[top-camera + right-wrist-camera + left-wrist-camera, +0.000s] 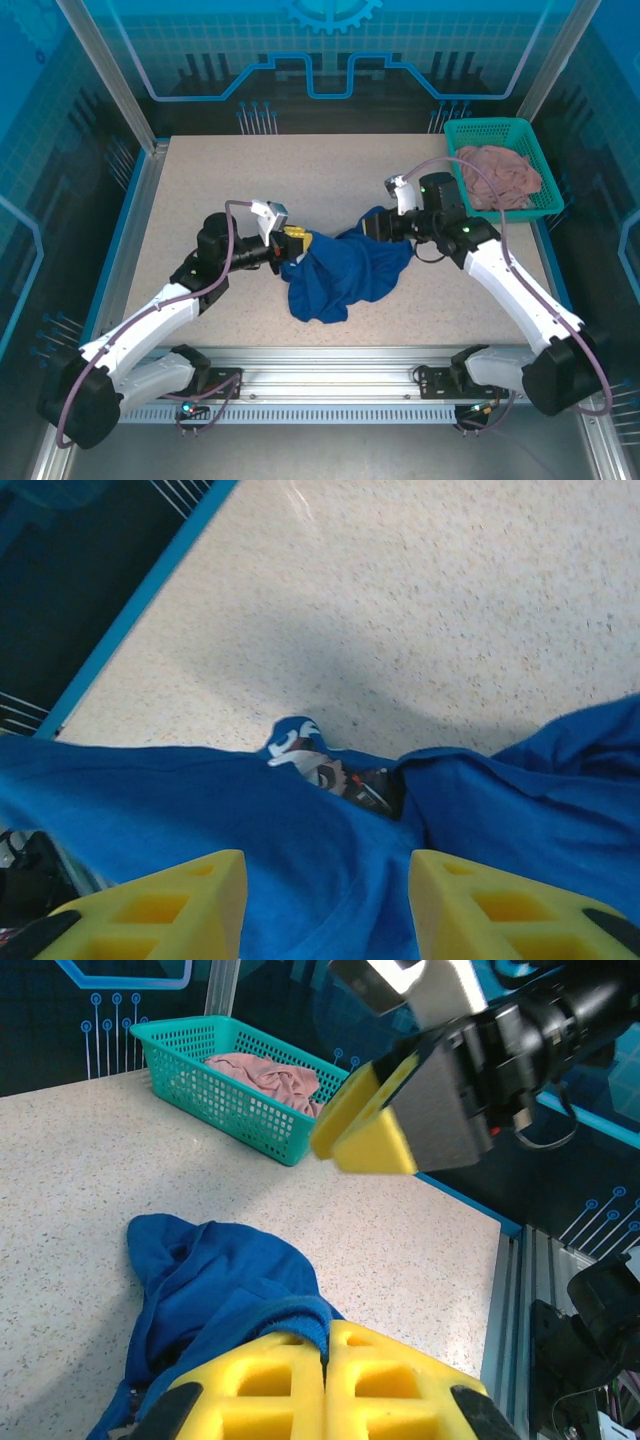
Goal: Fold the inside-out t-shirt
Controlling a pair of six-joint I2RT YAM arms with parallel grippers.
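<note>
table: speckled beige | on it: blue t-shirt, teal basket

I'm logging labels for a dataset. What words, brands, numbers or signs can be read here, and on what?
No text is readable.
The print on the t-shirt: a small white, grey and red patch between folds, too crumpled and blurred to read.
The gear emblem at the rear: a picture, no words.

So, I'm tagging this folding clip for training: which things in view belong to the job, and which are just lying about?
Belongs to the job: blue t-shirt, crumpled mid-table; left gripper, jaws shut on its edge; right gripper, jaws apart over the cloth.
Just lying about: teal basket at the far right corner; pink garment inside it.
</note>
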